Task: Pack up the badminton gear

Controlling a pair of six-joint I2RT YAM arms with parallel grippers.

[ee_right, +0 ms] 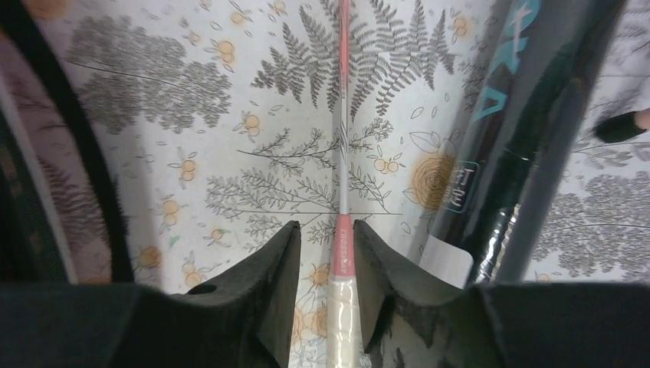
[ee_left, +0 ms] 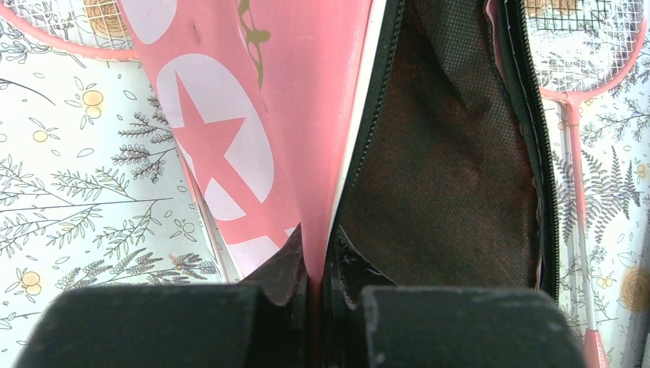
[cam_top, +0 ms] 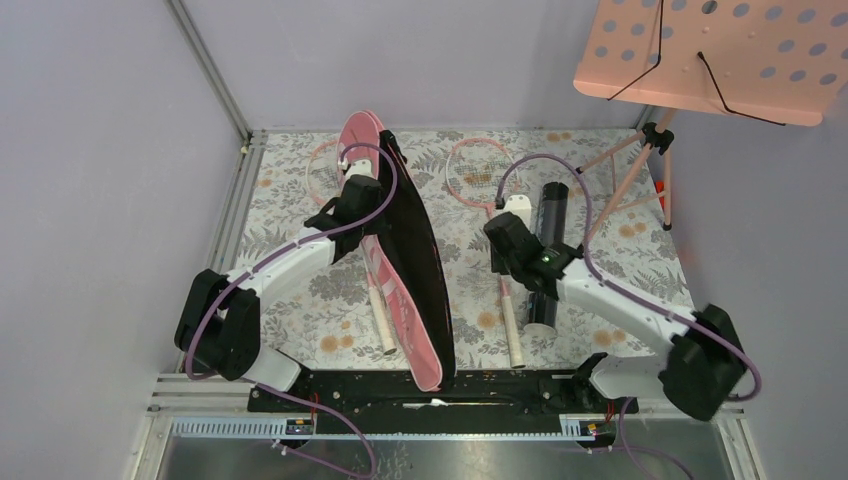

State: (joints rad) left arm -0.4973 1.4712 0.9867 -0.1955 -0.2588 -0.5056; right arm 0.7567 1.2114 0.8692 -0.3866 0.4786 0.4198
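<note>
The pink "SPORT" cover point(cam_top: 392, 300) lies open in the middle, its black lining point(ee_left: 444, 176) showing. My left gripper point(cam_top: 365, 185) is shut on the cover's pink upper flap point(ee_left: 306, 115) and holds it raised on edge; in the left wrist view the gripper point(ee_left: 316, 268) pinches that flap. My right gripper point(cam_top: 503, 268) is open, its jaws well above a racket with a white handle point(ee_right: 341, 314) on the table; in the right wrist view the racket lies below the gripper point(ee_right: 327, 245). That racket point(cam_top: 480, 172) lies right of the cover. A second racket point(cam_top: 380, 315) lies under the cover's left side. The black tube point(cam_top: 548, 240) lies beside my right gripper. No shuttlecocks show.
A pink perforated music stand point(cam_top: 700, 60) on tripod legs point(cam_top: 640, 170) stands at the back right. The floral tablecloth point(cam_top: 290, 300) covers the table. Grey walls close in on the left, the back and the right.
</note>
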